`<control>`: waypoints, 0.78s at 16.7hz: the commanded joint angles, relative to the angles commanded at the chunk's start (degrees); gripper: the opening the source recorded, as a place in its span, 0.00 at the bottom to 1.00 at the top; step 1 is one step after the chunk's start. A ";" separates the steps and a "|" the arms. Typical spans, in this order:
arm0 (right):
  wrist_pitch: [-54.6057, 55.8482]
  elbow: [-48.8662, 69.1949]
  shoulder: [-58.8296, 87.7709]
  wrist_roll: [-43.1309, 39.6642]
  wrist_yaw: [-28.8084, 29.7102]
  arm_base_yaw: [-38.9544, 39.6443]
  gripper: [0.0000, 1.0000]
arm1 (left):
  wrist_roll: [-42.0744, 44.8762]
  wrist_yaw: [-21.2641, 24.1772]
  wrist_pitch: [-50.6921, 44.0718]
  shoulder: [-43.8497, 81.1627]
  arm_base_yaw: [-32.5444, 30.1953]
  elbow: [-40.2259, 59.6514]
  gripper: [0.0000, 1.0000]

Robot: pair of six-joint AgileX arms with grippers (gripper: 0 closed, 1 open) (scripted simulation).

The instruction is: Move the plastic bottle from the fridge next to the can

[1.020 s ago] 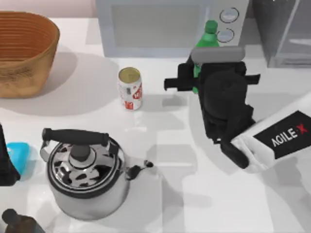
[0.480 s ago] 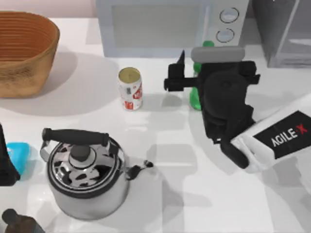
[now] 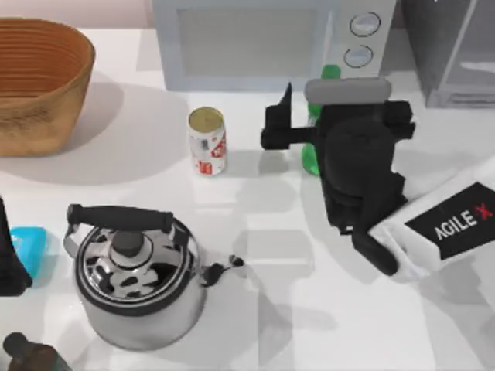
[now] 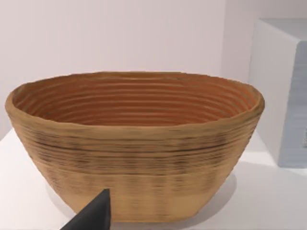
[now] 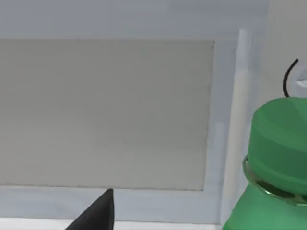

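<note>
The plastic bottle (image 3: 310,158) stands upright on the table in front of the microwave, to the right of the can (image 3: 207,141), with a gap between them. Its green cap (image 5: 280,139) fills one corner of the right wrist view. My right gripper (image 3: 309,124) hovers over the bottle, open, with one dark finger (image 3: 280,124) spread out towards the can; the wrist hides the other finger and most of the bottle. The fridge (image 3: 456,54) stands at the back right. My left gripper (image 3: 9,259) is parked at the left edge, facing the basket, one fingertip (image 4: 92,216) showing.
A light grey microwave (image 3: 255,42) lines the back, just behind the bottle. A wicker basket (image 3: 39,81) sits back left, a steel kettle (image 3: 135,278) front left, with a blue object (image 3: 29,246) and a dark brown bottle (image 3: 27,354) near the left edge.
My right gripper has opened and let go of the bottle, which came down and a little leftward and now stands on the table. The left arm has not moved.
</note>
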 joint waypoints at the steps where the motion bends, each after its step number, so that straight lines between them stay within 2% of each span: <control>1: 0.35 -1.22 -0.39 0.02 0.44 0.42 1.00 | 0.00 0.00 0.00 0.00 0.00 0.00 1.00; 9: 1.56 -4.11 -1.65 0.24 1.79 1.66 1.00 | 0.00 0.00 0.00 0.00 0.00 0.00 1.00; 13: -2.09 -7.42 -7.40 0.05 -1.32 0.77 1.00 | 0.00 0.00 0.00 0.00 0.00 0.00 1.00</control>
